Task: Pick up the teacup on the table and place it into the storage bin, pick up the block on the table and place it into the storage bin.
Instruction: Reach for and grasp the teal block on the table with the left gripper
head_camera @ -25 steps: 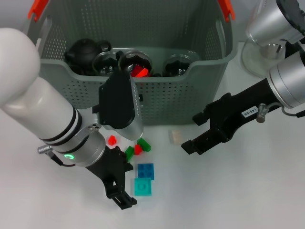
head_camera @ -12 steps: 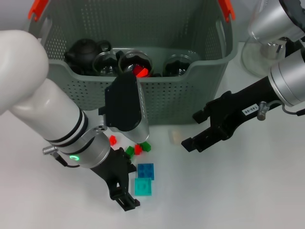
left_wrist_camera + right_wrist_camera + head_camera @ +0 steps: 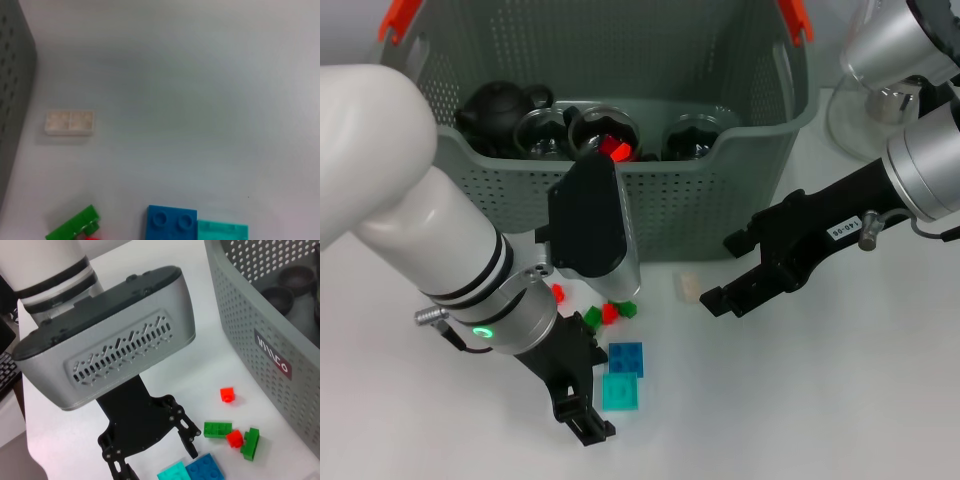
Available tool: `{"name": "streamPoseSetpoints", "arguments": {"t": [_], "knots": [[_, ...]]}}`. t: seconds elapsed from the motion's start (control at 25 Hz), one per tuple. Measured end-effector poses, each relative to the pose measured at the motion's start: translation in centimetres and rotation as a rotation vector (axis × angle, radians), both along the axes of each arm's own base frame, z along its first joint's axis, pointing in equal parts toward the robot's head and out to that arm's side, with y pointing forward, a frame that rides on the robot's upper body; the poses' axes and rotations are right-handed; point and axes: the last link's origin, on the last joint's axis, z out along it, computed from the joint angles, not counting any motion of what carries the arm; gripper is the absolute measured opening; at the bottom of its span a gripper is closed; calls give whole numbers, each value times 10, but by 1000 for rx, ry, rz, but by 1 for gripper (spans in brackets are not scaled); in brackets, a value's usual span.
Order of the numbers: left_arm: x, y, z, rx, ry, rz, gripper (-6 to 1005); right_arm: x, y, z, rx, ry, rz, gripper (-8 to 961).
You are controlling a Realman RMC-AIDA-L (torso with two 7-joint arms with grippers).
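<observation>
Storage bin (image 3: 650,215): on the table, holding a dark teapot (image 3: 498,108) and glass teacups (image 3: 605,135).
Blocks: blue block (image 3: 626,358) and teal block (image 3: 620,391) touching, near the bin's front wall; white block (image 3: 687,287) just beside that wall.
Left gripper (image 3: 578,404): released, fingers apart, empty, just beside the teal block.
Right gripper (image 3: 722,275): released, empty, well above the table.

The left pincer (image 3: 582,398) hangs open over the bench (image 3: 800,400) beside a teal block (image 3: 620,392) and blue block (image 3: 626,358). The right pincer (image 3: 724,272) hangs open well above the bench, before the storage bin (image 3: 720,190).
</observation>
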Motion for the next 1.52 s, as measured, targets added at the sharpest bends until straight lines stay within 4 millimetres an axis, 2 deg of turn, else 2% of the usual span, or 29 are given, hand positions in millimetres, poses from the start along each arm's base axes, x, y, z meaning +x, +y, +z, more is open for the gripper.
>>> {"name": "streamPoseSetpoints", "arguments": {"t": [0.48,1.2,1.52], "knots": [[-1,0,-3,-12,9,3,872,1,0,0,-1,0,1,928],[11,3,-8,-24,4,-39,873,3,0,0,5,1,-4,929],[17,5,1,-11,-12,-44,872,3,0,1,9,2,-6,929]]}}
